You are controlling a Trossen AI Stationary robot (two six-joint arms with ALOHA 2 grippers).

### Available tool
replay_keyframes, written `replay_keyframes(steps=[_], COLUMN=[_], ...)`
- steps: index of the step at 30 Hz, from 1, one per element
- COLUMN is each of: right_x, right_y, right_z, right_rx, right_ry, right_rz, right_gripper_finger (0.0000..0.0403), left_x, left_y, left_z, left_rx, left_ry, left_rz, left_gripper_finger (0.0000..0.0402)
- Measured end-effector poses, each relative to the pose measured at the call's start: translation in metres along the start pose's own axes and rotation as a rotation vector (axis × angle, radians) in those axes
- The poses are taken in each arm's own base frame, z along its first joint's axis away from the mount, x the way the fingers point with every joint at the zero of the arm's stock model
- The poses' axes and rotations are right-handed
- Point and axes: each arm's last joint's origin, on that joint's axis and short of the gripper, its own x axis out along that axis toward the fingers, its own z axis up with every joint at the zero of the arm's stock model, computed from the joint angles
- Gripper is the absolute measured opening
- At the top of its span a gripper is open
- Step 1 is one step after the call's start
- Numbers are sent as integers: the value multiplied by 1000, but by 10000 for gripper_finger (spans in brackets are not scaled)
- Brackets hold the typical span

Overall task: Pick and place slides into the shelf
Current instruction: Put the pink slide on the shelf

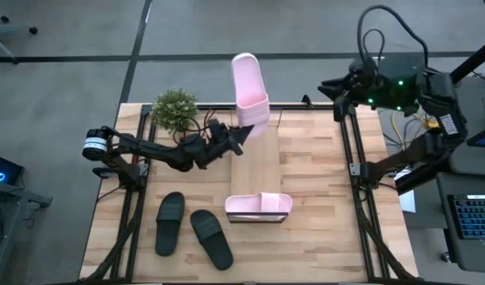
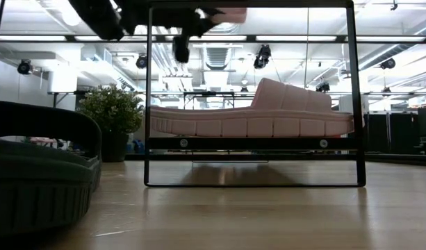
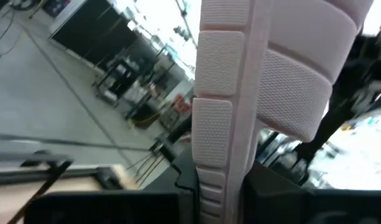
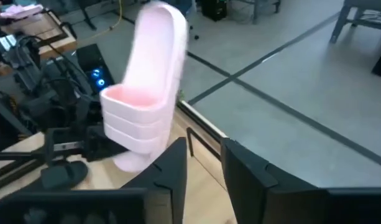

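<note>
Slides in four places: one pale pink slide (image 1: 250, 89) held up over the far edge of the table (image 1: 321, 229), heel end jutting out past that edge above the floor, toe end pinched by the left gripper (image 1: 239, 138) near the far end of the shelf (image 1: 256, 170); in the left wrist view the same slide's ribbed sole edge (image 3: 218, 118) clamped between the two dark fingers, strap bulging to one side. Second pale pink slide (image 1: 259, 205) lying crosswise on the near end of the shelf, seen on the raised board in the low view (image 2: 251, 114). Shelf running from the far edge toward the near edge, about midway between the left and right edges, its middle stretch bare wood. Two black slides (image 1: 193, 231) on the tabletop toward the near left corner, side by side, close but seemingly not touching, well clear of the shelf frame. Small potted plant (image 1: 175, 109) at the far edge, left of the shelf, just beside the left arm. Right half of the table open plank. Right gripper (image 4: 206, 168) in motion off the far right corner, fingers spread with nothing between them
</note>
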Motion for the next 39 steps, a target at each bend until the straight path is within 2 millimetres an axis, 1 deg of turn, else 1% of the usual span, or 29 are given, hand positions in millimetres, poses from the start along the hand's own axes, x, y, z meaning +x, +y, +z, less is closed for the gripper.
replay_keyframes(steps=[4,7,10,12,14,17,23,27,31,35,39], right_x=[1,3,4,3,3,11,47,66,82,90,96], right_y=[-4,-8,-12,-16,-18,-19,-10,-5,0,4,8], right_z=[-12,-25,-40,-49,-59,-74,-98,-104,-113,-115,-112], right_rx=[46,88,152,198,252,296,331,352,344,347,352], right_ry=[-19,-49,-108,-174,-230,-266,-288,-352,-348,-378,-416], right_rz=[-8,-29,-2,26,61,114,202,239,263,340,389], right_gripper_finger=[135,167,191,200,204,205,205,205,206,206,206], left_x=[15,27,37,41,43,46,45,45,45,45,45], left_y=[-8,-13,-17,-18,-17,-15,-19,-20,-21,-21,-21], left_z=[-4,-8,-9,-12,-16,-21,-16,-15,-14,-14,-15], left_rx=[-36,-70,-121,-141,-145,-173,-212,-209,-211,-208,-230], left_ry=[-65,-131,-208,-236,-234,-233,-285,-276,-276,-261,-254], left_rz=[-36,-82,-133,-157,-163,-169,-213,-230,-233,-258,-263], left_gripper_finger=[25,25,25,25,25,25,25,25,25,25,25])
